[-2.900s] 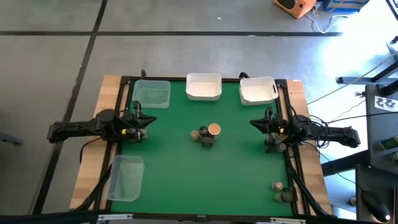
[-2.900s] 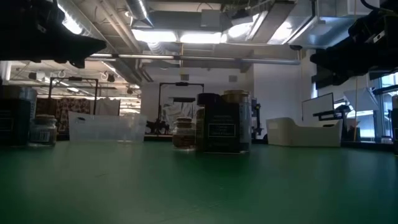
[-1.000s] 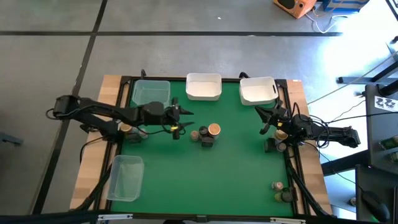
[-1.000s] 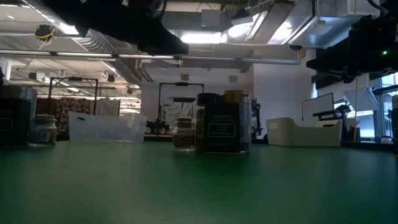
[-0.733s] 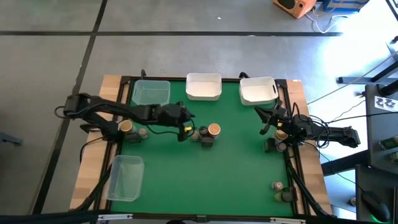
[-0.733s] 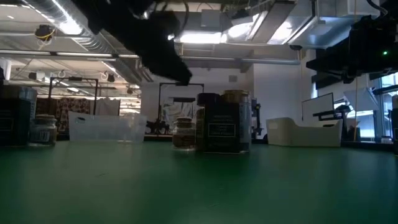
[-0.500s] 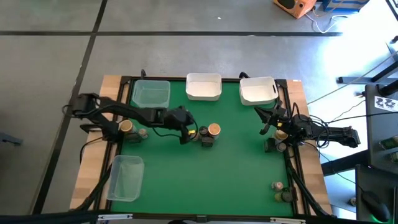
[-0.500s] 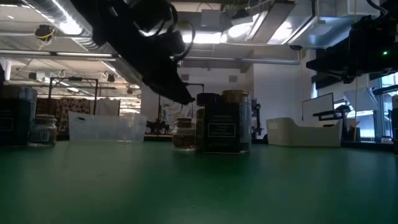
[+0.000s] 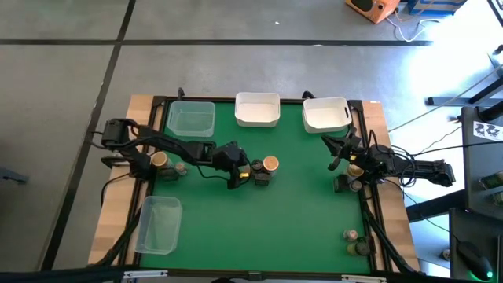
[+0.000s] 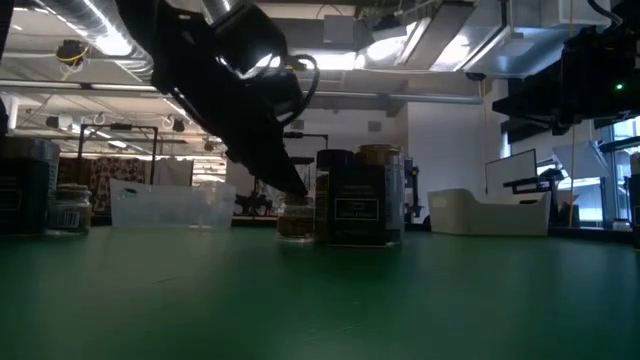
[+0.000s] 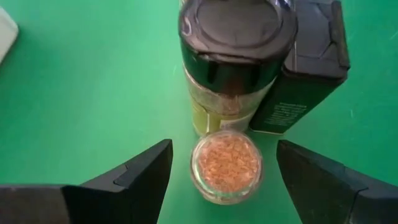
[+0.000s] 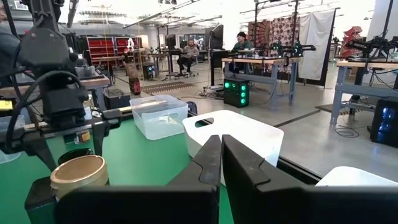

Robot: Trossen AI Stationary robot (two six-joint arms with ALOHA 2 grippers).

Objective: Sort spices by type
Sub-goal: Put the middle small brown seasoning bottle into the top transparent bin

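Note:
In the middle of the green table stands a cluster of spices: a small clear jar (image 11: 227, 163) of orange-brown grains, a taller jar with a dark lid (image 11: 236, 37), a dark blocky one (image 11: 305, 68) and a tan-lidded jar (image 9: 270, 163). My left gripper (image 11: 225, 180) slants down at the cluster from the table's left, open. Its fingers stand on either side of the small clear jar (image 10: 295, 220) without touching it. My right gripper (image 12: 221, 155) waits shut at the table's right edge (image 9: 336, 159).
Three more spices (image 9: 159, 160) stand by the left edge, others near the right arm (image 9: 346, 182) and at the near right corner (image 9: 355, 240). A clear tub (image 9: 191, 118) and two white tubs (image 9: 258, 110) (image 9: 326, 114) line the far edge. Another clear tub (image 9: 159, 224) sits near left.
My left gripper has moved toward the table's right and down onto the spice cluster, tipping its fingers more steeply downward. It now stands around the small clear jar. The spices have kept their places.

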